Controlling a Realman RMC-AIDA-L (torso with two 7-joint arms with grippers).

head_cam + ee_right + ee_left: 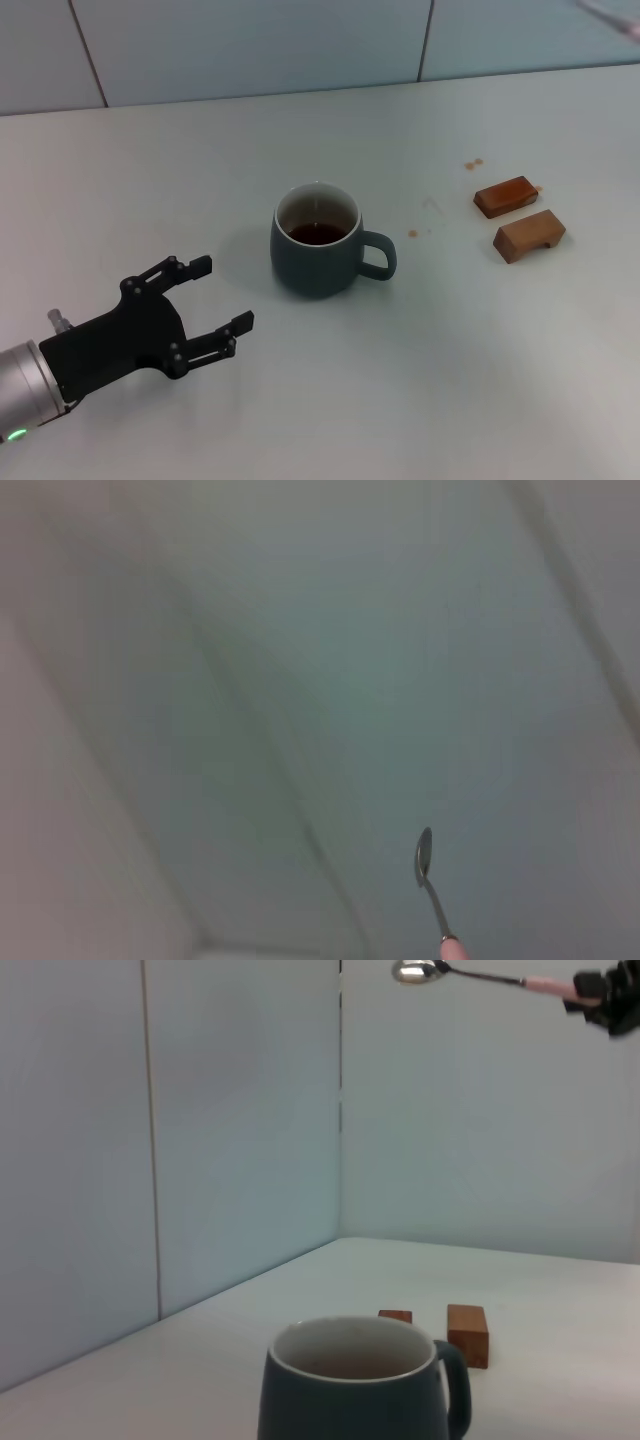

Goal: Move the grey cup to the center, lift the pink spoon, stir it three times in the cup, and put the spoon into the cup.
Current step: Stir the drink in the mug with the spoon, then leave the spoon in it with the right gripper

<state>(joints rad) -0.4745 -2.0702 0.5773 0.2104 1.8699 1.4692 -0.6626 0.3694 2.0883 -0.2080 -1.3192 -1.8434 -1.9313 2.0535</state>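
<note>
- The cup point(318, 240) stands upright near the middle of the tabletop point(420, 380), handle toward the right edge, with a dark liquid in the bottom
- The left claw point(220, 295) rests low toward the near-left corner, just beside the cup but not touching it, its fingers spread apart and empty
- The spoon point(470, 975) is held high in the air, well above the cup, roughly level, bowl leading and pink handle end clamped in the right claw point(605, 1000); in the head view only a blurred sliver shows at the far-right corner
- Two small wooden blocks point(520, 215) lie toward the right edge, clear of the cup
- The step in hand looks like bringing the spoon to the cup for stirring: tip the bowl downward first, then descend over the cup's mouth, not over the handle side
- Keep the bowl off the rim and wall; a knock could slide or tip the cup
- Stir in small circles, since the liquid is shallow
- Keeping the left claw near could steady the cup
</note>
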